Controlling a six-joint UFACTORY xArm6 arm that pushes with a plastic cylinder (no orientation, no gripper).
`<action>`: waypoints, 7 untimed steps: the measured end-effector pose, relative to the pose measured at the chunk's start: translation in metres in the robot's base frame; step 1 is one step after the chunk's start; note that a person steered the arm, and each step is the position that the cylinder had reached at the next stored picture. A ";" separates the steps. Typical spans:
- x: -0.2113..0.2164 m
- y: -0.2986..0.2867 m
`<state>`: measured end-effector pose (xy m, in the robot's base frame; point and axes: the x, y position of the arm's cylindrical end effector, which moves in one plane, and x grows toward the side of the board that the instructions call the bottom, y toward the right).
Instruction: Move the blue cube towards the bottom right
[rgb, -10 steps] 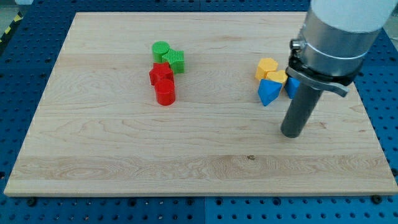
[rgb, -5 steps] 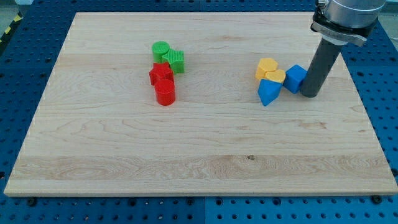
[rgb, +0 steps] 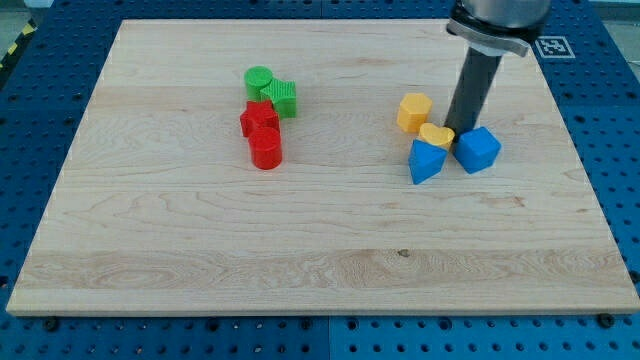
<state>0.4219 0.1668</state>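
The blue cube (rgb: 478, 149) lies on the wooden board (rgb: 320, 250) at the view's right. My tip (rgb: 463, 131) stands just above it at its upper left, touching or nearly touching it. A blue pointed block (rgb: 427, 161) lies left of the cube. A yellow heart-shaped block (rgb: 435, 135) sits between them, right beside my tip. A yellow hexagonal block (rgb: 414, 112) lies further up and left.
A green cylinder (rgb: 258, 80) and a green ridged block (rgb: 283, 97) lie at the upper middle left. A red block (rgb: 258, 118) and a red cylinder (rgb: 265, 148) lie just below them. The board's right edge (rgb: 590, 180) is beyond the cube.
My tip swung from below right of the cluster, round its right side, to above the blue cube. The cube slid down and right; the yellow and blue pointed blocks shifted slightly left.
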 end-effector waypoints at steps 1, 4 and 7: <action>-0.007 0.007; 0.041 0.017; 0.031 -0.068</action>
